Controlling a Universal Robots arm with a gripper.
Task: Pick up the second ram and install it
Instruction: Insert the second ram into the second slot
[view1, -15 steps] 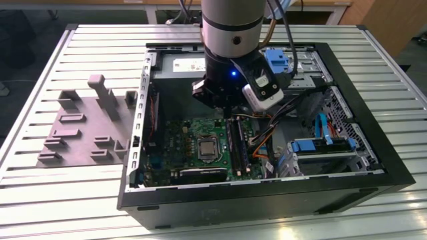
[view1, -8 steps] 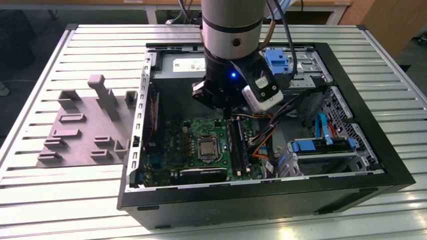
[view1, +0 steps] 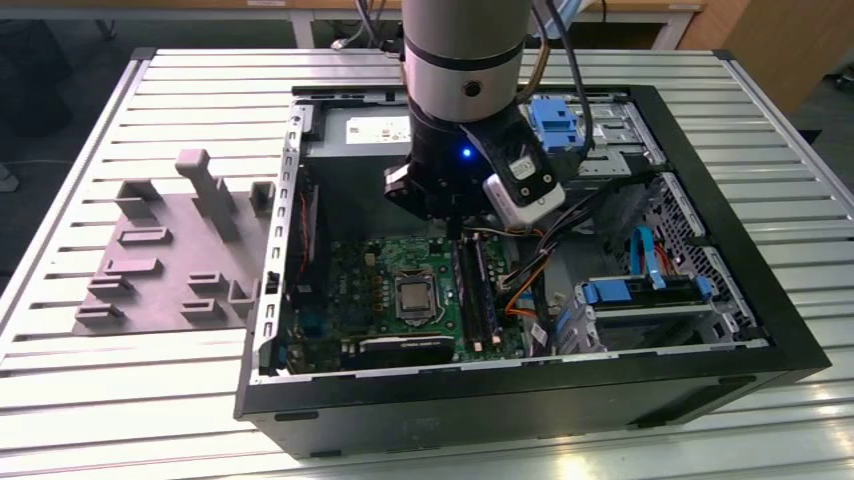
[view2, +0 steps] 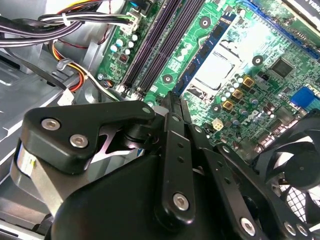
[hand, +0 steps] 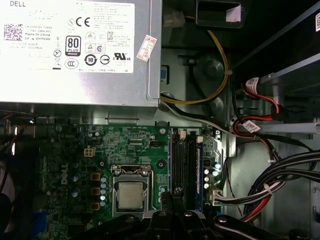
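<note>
My gripper (view1: 461, 238) hangs inside the open computer case (view1: 747, 370), over the long black memory slots (view1: 477, 300) beside the processor (view1: 415, 297). In the second wrist view its fingers (view2: 169, 107) stand pressed together just above the green motherboard (view2: 250, 75). In the first wrist view the gripper (hand: 175, 192) sits at the middle of one slot. A thin dark strip, the second ram (hand: 176, 165), runs edge-on from the gripper along that slot. I cannot tell how deep it sits.
The silver power-supply box (hand: 75, 50) fills the far end of the case. Cable bundles (hand: 280, 170) and blue drive bays (view1: 641, 295) crowd the exterior view's right. A grey moulded holder (view1: 174, 250) lies on the slatted table at the exterior view's left. A black fan (view2: 295, 175) is close by.
</note>
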